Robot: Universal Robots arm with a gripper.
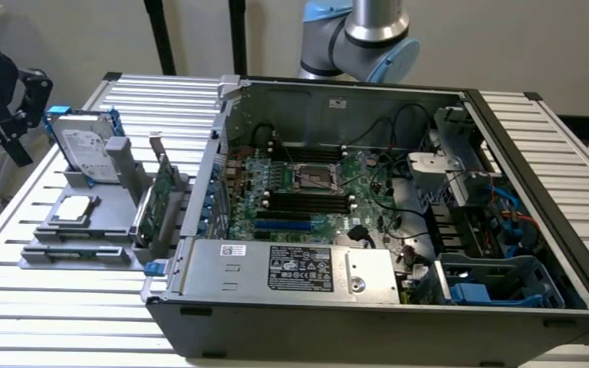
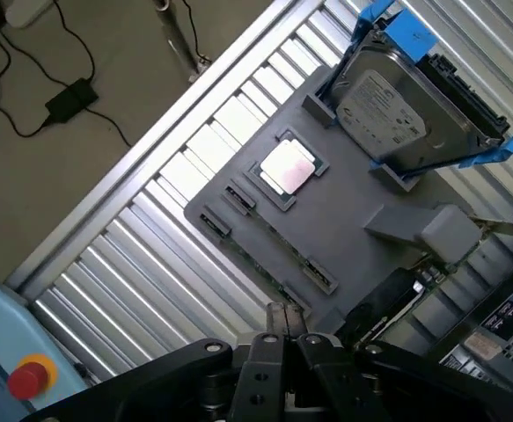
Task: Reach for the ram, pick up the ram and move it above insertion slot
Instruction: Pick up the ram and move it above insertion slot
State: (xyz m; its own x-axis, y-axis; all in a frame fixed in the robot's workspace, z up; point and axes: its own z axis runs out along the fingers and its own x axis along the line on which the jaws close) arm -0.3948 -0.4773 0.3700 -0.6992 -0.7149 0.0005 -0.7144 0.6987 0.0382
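Ram (image 1: 77,251), two sticks in gray holder (image 2: 362,193), one hard drive (image 2: 388,110), one tool (image 2: 289,338) closed together

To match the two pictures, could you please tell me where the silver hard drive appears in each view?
Exterior view: the hard drive stands upright at the exterior view's left, on the grey fixture.
Wrist view: the hard drive sits near the fixture's square chip.
Shared landmark: that square chip.
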